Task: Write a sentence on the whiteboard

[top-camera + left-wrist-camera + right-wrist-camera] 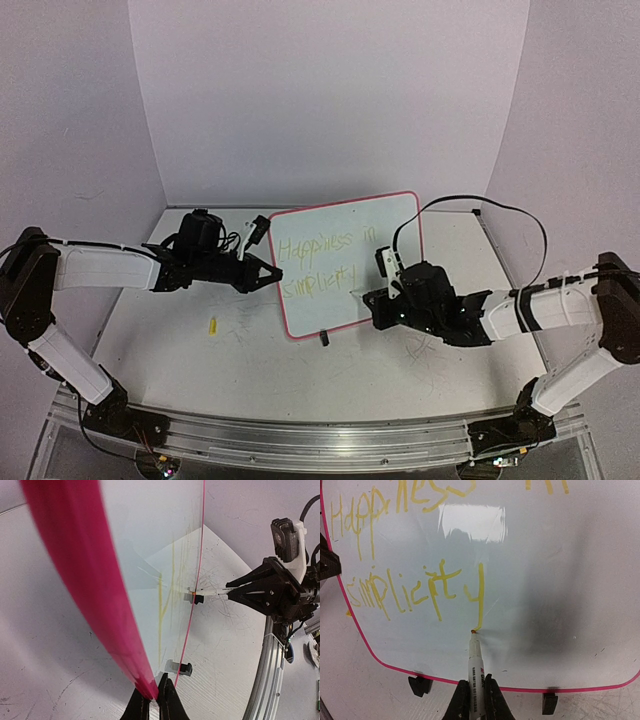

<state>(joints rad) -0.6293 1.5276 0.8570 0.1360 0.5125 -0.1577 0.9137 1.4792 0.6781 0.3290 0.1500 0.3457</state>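
The whiteboard (390,235), white with a red-pink rim, stands tilted at mid-table. The sentence (322,262) in yellow reads "Happiness in simplicity" over two lines (405,587). My left gripper (272,272) is shut on the whiteboard's left rim (90,580); in the left wrist view its jaws (155,700) pinch the pink edge. My right gripper (372,300) is shut on a white marker (475,665), fingers (490,700) either side of the barrel. The marker's orange tip touches the board at the foot of the final "y".
Two black clip feet (419,685) (549,702) hold the board's lower edge on the scratched tabletop. A small yellow cap (212,325) lies on the table left of the board. An aluminium rail (300,440) runs along the near edge.
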